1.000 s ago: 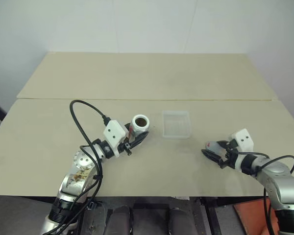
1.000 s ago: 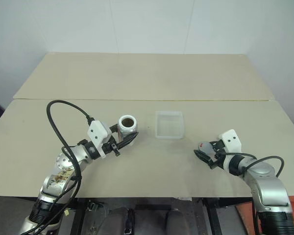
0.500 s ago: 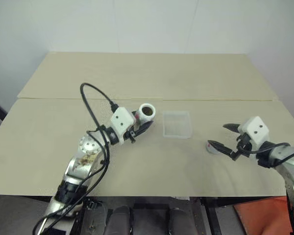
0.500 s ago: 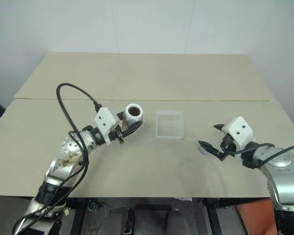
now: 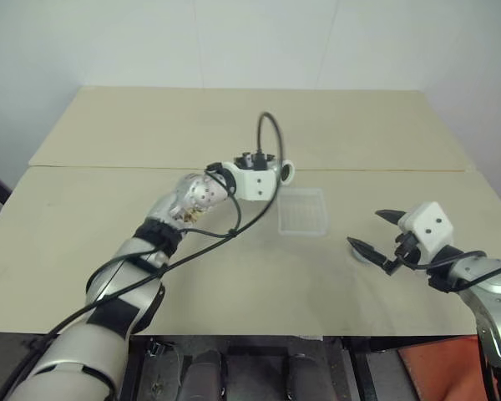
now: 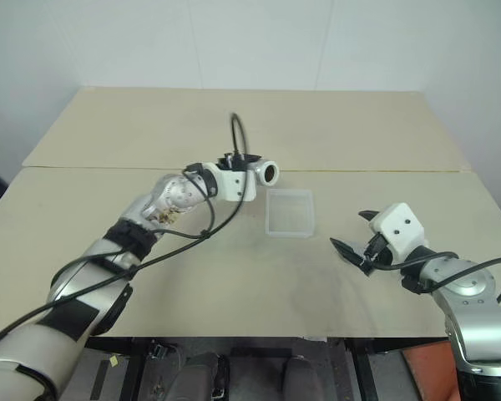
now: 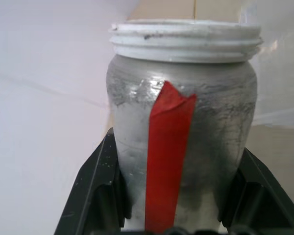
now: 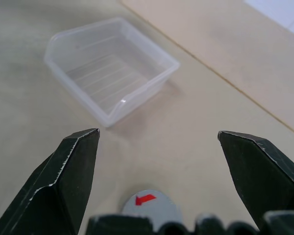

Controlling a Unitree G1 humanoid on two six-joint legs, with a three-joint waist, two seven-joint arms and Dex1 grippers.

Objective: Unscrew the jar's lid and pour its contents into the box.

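My left gripper (image 5: 273, 175) is shut on the grey jar (image 5: 285, 173) with the red stripe (image 7: 169, 161). It holds the lidless jar tipped on its side in the air, mouth towards the right, near the far left corner of the clear box (image 5: 302, 210). The contents are hidden inside the jar. The box (image 8: 112, 68) looks empty. My right gripper (image 5: 374, 230) stands open, holding nothing, well above the table to the right of the box. The grey lid (image 8: 149, 208) with its red mark lies flat on the table below that gripper's fingers (image 8: 68, 166).
The beige table (image 5: 234, 276) carries a seam (image 5: 108, 169) running across behind the box, and a white wall stands beyond it. A black cable (image 5: 265, 125) loops up from my left wrist. Bare tabletop lies between the box and the near edge.
My left arm has reached forward and right, carrying the jar up to the box and rolling it from mouth-up onto its side. My right gripper has risen off the lid, which stays on the table.
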